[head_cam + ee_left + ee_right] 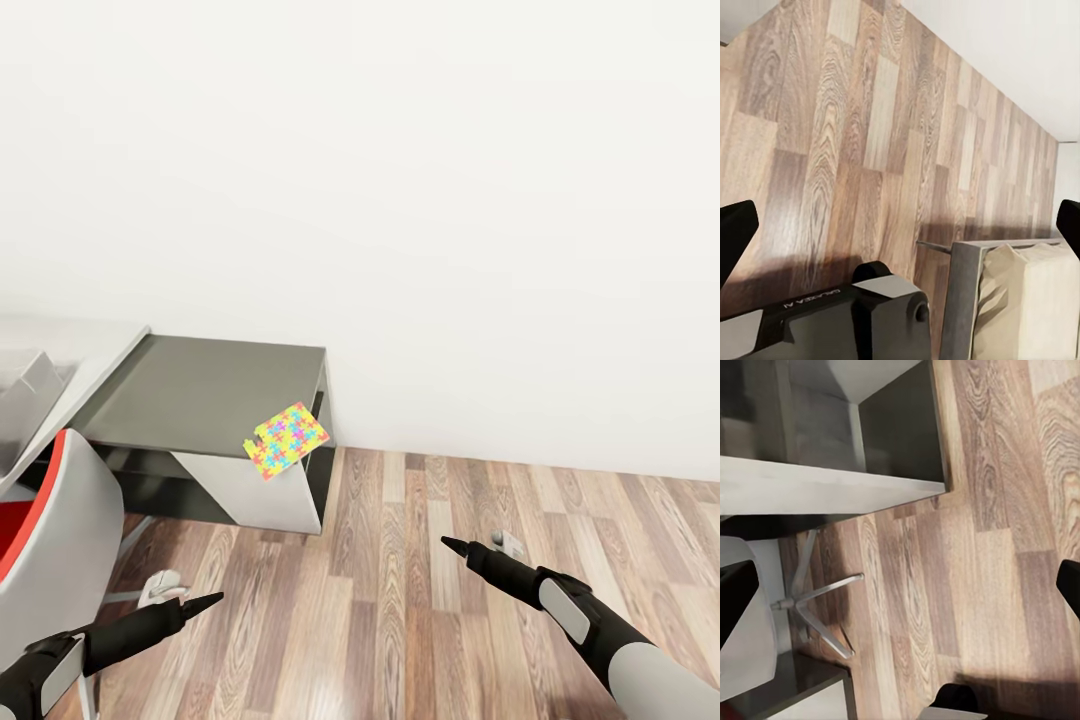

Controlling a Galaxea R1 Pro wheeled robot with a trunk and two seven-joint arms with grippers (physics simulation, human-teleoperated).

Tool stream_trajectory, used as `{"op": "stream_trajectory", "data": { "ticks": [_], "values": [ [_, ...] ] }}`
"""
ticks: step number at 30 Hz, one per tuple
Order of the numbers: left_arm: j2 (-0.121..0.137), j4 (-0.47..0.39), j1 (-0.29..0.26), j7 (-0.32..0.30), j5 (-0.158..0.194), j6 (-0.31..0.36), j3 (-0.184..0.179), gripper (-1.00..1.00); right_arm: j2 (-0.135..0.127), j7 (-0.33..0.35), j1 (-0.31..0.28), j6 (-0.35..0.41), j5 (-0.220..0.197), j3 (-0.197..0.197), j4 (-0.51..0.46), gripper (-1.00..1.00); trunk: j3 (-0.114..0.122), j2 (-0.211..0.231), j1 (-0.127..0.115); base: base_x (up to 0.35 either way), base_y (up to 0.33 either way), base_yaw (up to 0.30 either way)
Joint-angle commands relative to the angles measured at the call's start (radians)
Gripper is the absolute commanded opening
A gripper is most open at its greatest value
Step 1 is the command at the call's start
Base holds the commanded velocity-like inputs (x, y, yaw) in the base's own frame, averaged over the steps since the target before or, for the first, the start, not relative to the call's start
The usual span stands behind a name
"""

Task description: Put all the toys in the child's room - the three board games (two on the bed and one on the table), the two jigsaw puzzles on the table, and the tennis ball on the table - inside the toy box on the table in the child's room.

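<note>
A puzzle (286,440) lies at the table's (200,395) near right corner, partly overhanging the edge. It is judged thin, stiff and light, best pinched at that overhang. Both the left gripper (205,601) and right gripper (455,545) are seen spread open and empty.

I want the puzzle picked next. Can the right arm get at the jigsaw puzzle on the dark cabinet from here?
Probably not yet: the jigsaw puzzle lies at the cabinet top's front corner with nothing over it, but the right tool hangs well short, above open floor.

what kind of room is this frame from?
Probably a child's bedroom or study, in a simulator render: a multicoloured jigsaw puzzle board lies at the corner of a dark grey cabinet top, a white chair with a red seat stands on wood-plank flooring, and a beige mattress shows nearby.
</note>
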Motion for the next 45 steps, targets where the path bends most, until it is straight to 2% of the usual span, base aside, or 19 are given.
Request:
{"op": "stream_trajectory", "data": {
  "ticks": [1,12,22,45],
  "values": [
    [0.000,0.000,0.000,-0.003,0.004,0.010,0.000,1.00,-0.001,0.000,-0.001,0.005,-0.009,0.004,0.000,1.00,0.000,-0.002,0.001,0.000,-0.003,0.002],
    [0.000,0.000,0.000,-0.004,0.005,0.010,0.000,1.00,-0.001,0.002,-0.001,0.005,-0.009,0.004,0.000,1.00,0.010,-0.002,0.001,0.000,0.001,-0.045],
    [0.000,0.000,0.000,-0.005,0.005,0.010,0.000,1.00,-0.001,0.003,-0.001,0.004,-0.009,0.005,0.001,1.00,0.024,-0.002,0.001,0.000,0.115,-0.137],
    [0.002,0.000,0.000,-0.015,0.005,0.010,0.000,1.00,0.000,0.002,-0.001,0.003,-0.009,0.005,0.000,1.00,0.058,-0.002,0.001,0.000,0.007,-0.141]
  ]
}}
